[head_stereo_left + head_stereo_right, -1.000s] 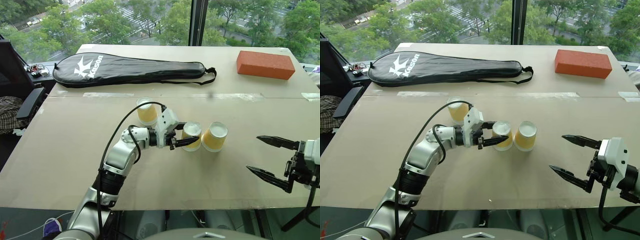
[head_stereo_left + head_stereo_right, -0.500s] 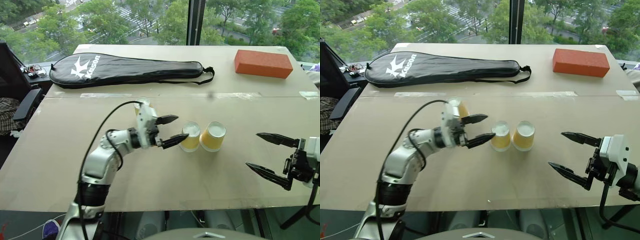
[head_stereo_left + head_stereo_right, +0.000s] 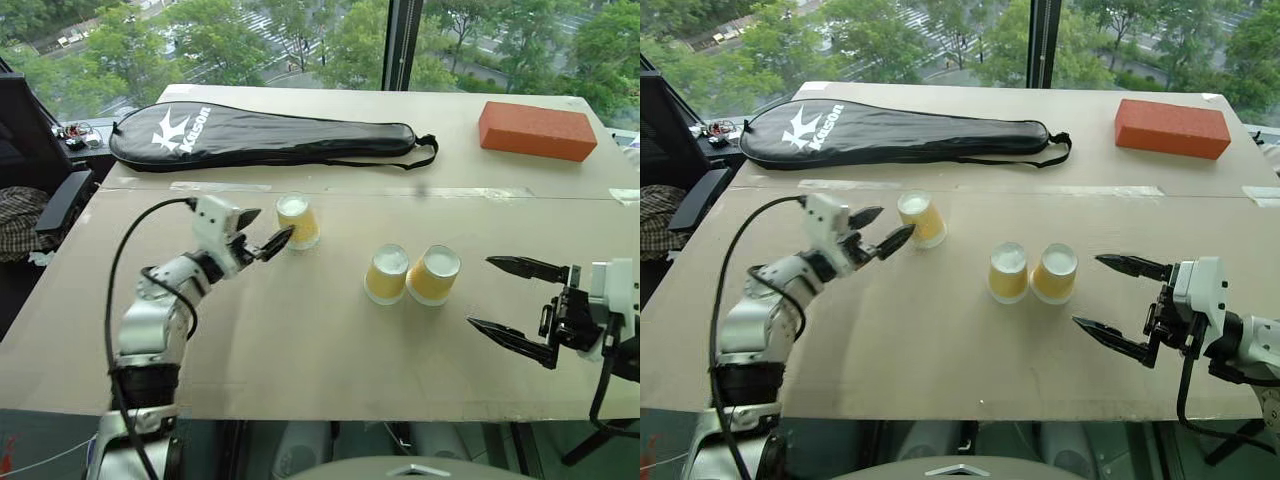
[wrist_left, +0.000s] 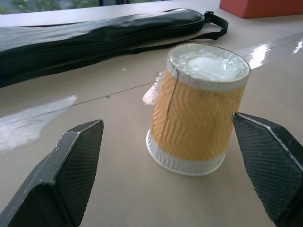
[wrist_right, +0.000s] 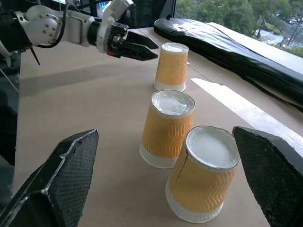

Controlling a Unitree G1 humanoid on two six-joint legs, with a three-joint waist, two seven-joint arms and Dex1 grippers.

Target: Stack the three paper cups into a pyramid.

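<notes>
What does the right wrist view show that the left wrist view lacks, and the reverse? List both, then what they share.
Right wrist view: the middle cup and nearest cup, upside down side by side, plus the open left gripper seen from outside. Left wrist view: a corner of the orange brick and that gripper's fingers flanking one cup. Shared: the lone third cup, the black racket bag and the table.
</notes>
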